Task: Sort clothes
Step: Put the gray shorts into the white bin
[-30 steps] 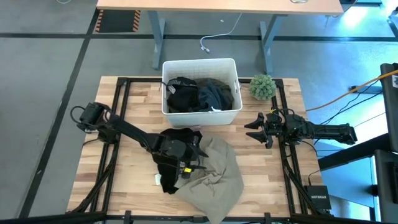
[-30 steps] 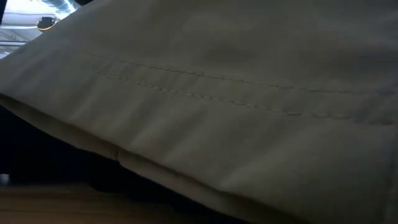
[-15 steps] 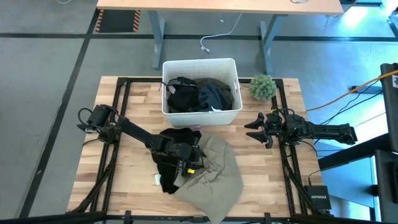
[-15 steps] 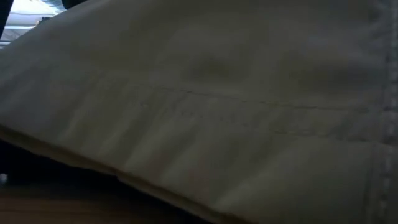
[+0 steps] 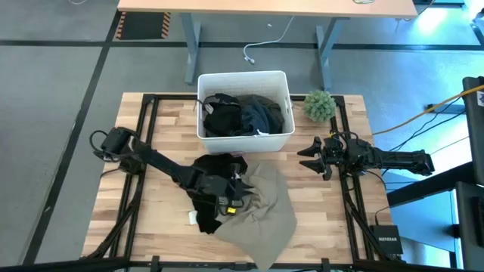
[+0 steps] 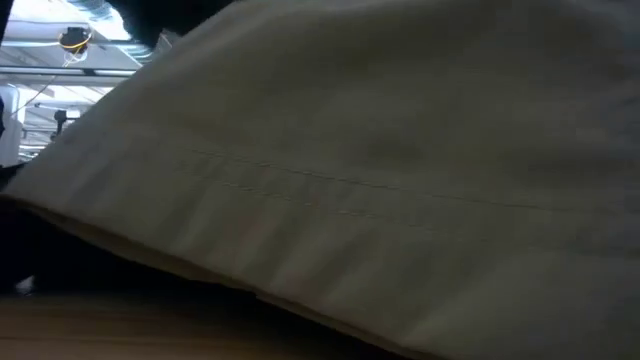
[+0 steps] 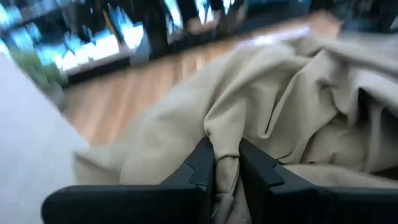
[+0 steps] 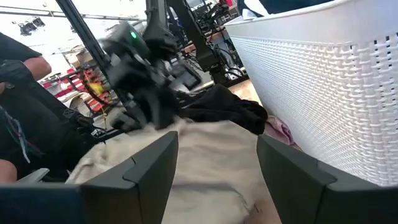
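Note:
A khaki-beige garment (image 5: 263, 211) lies spread on the table's near middle and fills the low view (image 6: 380, 180). A black garment (image 5: 214, 172) lies beside it on its left, below the white bin (image 5: 283, 81), which holds a black garment (image 5: 223, 117) and a dark one (image 5: 263, 115). A bit of pink cloth (image 8: 280, 132) shows by the bin's wall. My left gripper (image 7: 227, 171) is shut on the khaki garment at its left part (image 5: 239, 193). At the table's right my right gripper (image 5: 306, 157) waits, open (image 8: 217, 180), with nothing between its fingers. My left gripper pinches a raised fold of the khaki garment (image 7: 226, 163) between its two fingers (image 7: 202, 163). The fold stands up between them, and the cloth around it is gathered in creases. The rest of the garment lies on the table.
A small green fuzzy plant (image 5: 319, 104) stands at the far right, next to the bin. Black rails (image 5: 145, 128) run along the table's left and right sides. Bare wood lies at the near left (image 5: 144, 219).
My left gripper has shut on a fold of the khaki garment and shifted slightly toward the bin. The cloth near the gripper has bunched into creases, while the garment's near part has stayed spread on the table.

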Motion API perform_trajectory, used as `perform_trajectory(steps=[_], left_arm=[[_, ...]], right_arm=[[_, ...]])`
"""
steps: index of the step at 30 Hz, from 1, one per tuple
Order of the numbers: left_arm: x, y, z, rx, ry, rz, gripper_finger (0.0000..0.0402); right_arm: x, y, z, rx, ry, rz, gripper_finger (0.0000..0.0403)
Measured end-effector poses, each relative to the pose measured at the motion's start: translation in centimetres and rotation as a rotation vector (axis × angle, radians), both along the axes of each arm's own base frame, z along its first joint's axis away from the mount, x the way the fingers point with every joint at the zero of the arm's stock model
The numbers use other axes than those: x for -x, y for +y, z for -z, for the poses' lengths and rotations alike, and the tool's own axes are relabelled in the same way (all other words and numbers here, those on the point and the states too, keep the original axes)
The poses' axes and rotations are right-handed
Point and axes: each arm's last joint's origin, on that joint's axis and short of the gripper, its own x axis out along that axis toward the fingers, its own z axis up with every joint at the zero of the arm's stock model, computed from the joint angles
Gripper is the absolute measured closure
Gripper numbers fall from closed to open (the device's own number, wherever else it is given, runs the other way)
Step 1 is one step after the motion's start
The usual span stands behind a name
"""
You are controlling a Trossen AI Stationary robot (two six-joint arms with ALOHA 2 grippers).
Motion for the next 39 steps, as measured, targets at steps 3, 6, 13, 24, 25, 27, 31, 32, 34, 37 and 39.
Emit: perform_trajectory(steps=[3, 6, 13, 24, 25, 27, 31, 32, 34, 37, 39], left_arm=[[0.0, -0.3, -2.2, -0.014, -0.066, 0.021, 0.0368], [0.2, -0.4, -4.4, -0.027, -0.128, 0.034, 0.037], [1.3, -0.2, -10.7, -0.023, -0.328, 0.046, 0.0367], [4.5, 5.7, -22.8, -0.177, -0.642, -0.177, 0.0365], [4.9, 6.6, -23.8, -0.189, -0.669, -0.209, 0.0365], [5.8, 8.3, -25.6, -0.199, -0.718, -0.265, 0.0369], [7.2, 11.5, -27.9, -0.229, -0.786, -0.358, 0.037], [7.5, 12.3, -28.4, -0.242, -0.799, -0.373, 0.037], [8.0, 13.9, -29.3, -0.289, -0.83, -0.409, 0.037], [8.9, 16.1, -30.8, -0.317, -0.879, -0.487, 0.0367], [9.7, 17.6, -31.6, -0.319, -0.91, -0.543, 0.0368]], right_arm=[[0.0, 0.0, 0.0, 0.0, -0.001, 0.0, 0.0166], [0.0, 0.0, 0.0, 0.0, -0.001, 0.001, 0.0166], [0.0, 0.0, 0.0, 0.0, -0.001, 0.001, 0.0166], [0.0, 0.0, 0.0, 0.0, -0.001, 0.0, 0.0166], [0.0, 0.0, 0.0, 0.0, -0.001, 0.0, 0.0166], [0.0, 0.0, 0.0, 0.0, -0.001, 0.0, 0.0166], [0.0, 0.0, 0.0, 0.0, -0.002, 0.001, 0.0166], [0.0, 0.0, 0.0, 0.0, -0.001, 0.0, 0.0166], [0.0, 0.0, 0.0, 0.0, -0.001, 0.0, 0.0166], [0.0, 0.0, 0.0, 0.0, -0.001, 0.0, 0.0166], [0.0, 0.0, 0.0, 0.0, -0.001, 0.001, 0.0166]])
